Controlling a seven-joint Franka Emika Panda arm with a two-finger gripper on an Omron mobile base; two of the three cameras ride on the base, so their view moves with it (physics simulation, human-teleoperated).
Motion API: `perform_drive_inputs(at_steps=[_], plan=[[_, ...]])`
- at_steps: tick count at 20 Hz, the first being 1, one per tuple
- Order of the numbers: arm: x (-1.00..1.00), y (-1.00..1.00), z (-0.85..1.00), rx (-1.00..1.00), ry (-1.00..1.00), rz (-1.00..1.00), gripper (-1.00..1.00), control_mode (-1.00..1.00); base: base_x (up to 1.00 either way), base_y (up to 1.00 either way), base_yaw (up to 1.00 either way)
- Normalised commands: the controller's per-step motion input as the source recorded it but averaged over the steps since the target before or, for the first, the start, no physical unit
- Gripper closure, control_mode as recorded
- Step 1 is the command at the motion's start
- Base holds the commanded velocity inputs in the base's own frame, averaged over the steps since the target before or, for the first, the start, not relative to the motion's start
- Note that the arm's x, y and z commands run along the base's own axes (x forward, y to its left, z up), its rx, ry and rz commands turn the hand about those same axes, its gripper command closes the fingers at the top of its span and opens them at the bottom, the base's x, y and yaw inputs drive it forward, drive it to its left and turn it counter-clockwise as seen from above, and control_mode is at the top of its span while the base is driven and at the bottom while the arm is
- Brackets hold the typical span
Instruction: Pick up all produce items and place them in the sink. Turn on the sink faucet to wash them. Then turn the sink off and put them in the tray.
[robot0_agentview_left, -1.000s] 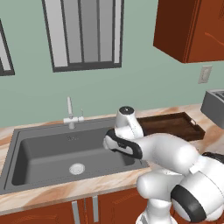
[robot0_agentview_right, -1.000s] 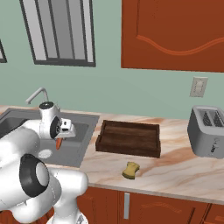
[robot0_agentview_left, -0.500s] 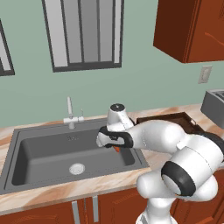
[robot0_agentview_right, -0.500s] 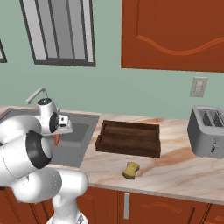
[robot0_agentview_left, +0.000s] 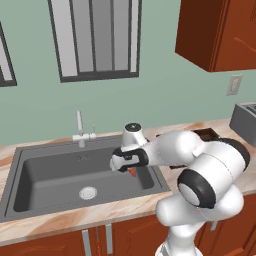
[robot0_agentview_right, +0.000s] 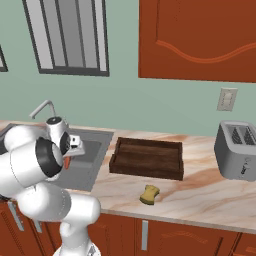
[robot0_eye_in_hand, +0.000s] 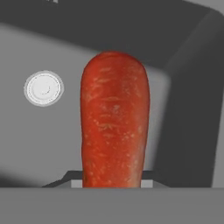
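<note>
Hand (robot0_agentview_left: 131, 170) grips carrot (robot0_eye_in_hand: 114, 122), seemingly above sink (robot0_agentview_left: 45, 175).

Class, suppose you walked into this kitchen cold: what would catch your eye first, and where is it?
The slim red-orange carrot stands out, gripped in the tool over the right part of the large dark grey sink basin. Next comes the dark brown wooden tray, on the marbled counter right of the sink, with a small yellow sponge in front of it.

sink (robot0_agentview_left: 45, 175) set in worktop (robot0_agentview_right: 210, 195), left part | faucet (robot0_agentview_left: 80, 131) at sink's back edge | tray (robot0_agentview_right: 147, 158) on worktop, just right of sink | sponge (robot0_agentview_right: 149, 194) before tray, near front edge | toaster (robot0_agentview_right: 239, 150) toward right end | carrot (robot0_agentview_left: 132, 172) over sink's right part, in gripper (robot0_agentview_left: 131, 169)
</note>
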Motion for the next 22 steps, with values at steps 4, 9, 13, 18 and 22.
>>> perform_drive_inputs(at_steps=[4,9,13,18,22], plan=[[0.24,0.08,-0.14,0.00,0.04,0.00,1.00,-1.00,0.00,0.00,0.00],[0.10,0.07,-0.22,0.00,0.07,0.00,1.00,-1.00,0.00,0.00,0.00],[0.15,0.08,-0.25,0.00,0.05,0.00,1.00,-1.00,0.00,0.00,0.00],[0.24,0.10,-0.22,0.00,0.05,0.00,1.00,-1.00,0.00,0.00,0.00],[0.20,0.09,-0.25,0.00,0.04,0.00,1.00,-1.00,0.00,0.00,0.00]])
